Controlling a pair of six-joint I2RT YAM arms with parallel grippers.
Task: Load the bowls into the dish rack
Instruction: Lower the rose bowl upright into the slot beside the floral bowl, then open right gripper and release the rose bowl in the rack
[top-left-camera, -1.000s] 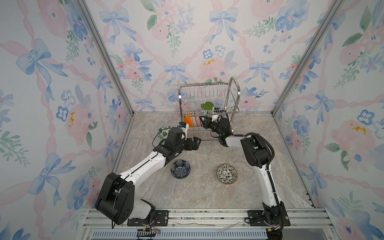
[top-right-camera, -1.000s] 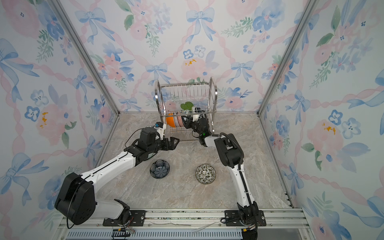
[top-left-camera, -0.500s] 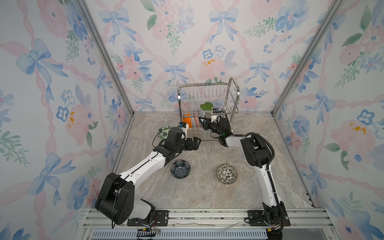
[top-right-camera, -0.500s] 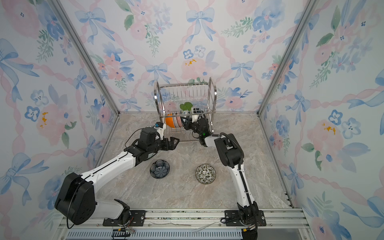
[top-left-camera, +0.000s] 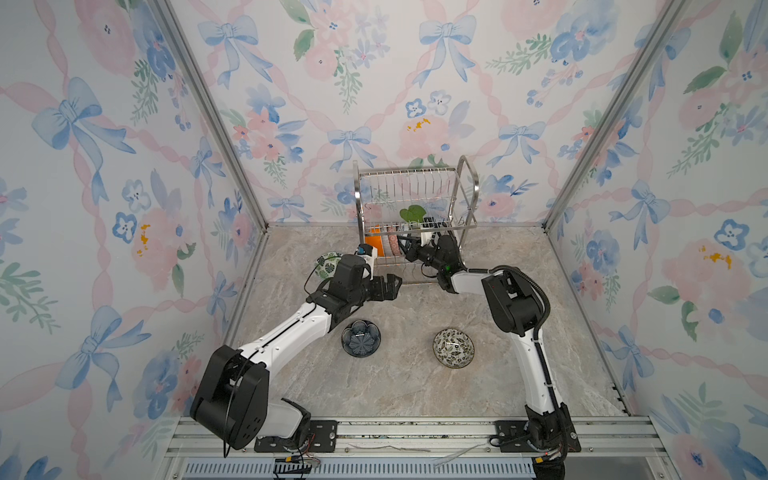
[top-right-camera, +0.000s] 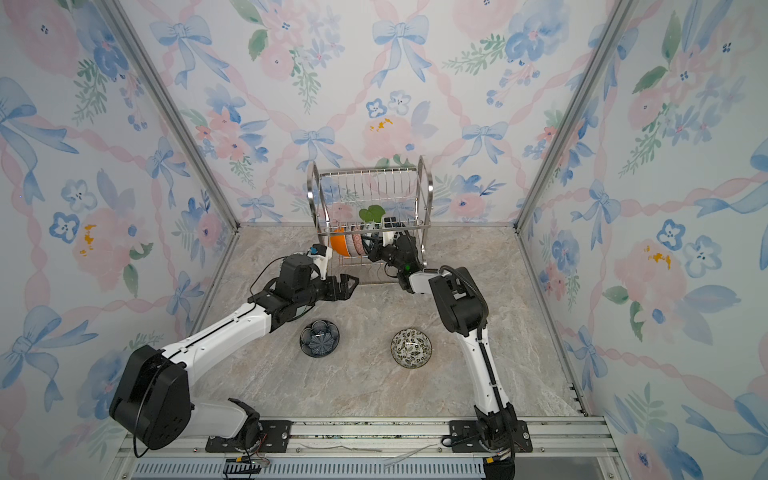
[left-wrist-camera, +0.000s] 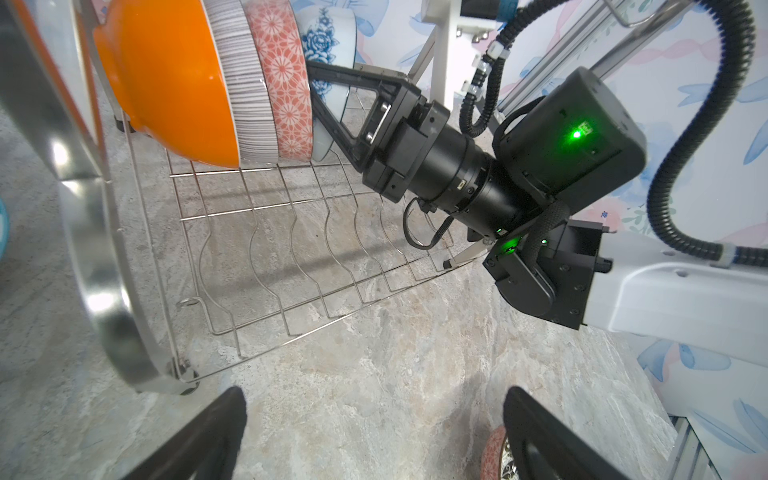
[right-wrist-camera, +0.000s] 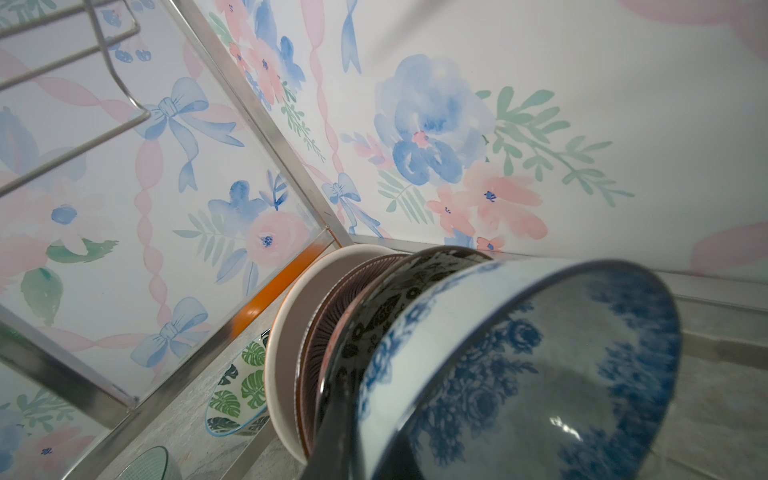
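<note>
Pinching the blue-white floral bowl (left-wrist-camera: 328, 45) by its rim, my right gripper (left-wrist-camera: 311, 85) holds it on edge in the dish rack's (left-wrist-camera: 99, 270) lower tier, beside the other racked bowls. My left gripper (left-wrist-camera: 374, 399) hangs wide open and empty over the table (left-wrist-camera: 374, 353).

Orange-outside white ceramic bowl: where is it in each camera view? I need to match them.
Top view: orange-outside white ceramic bowl, left end of the steel wire dish rack's lower tier.
Top view: same spot.
Left wrist: orange outside, end of the bowl row beside the rack's tube frame.
Right wrist: only its cream inside, behind the blue-and-white floral bowl.
Shared landmark: the rack.
</note>
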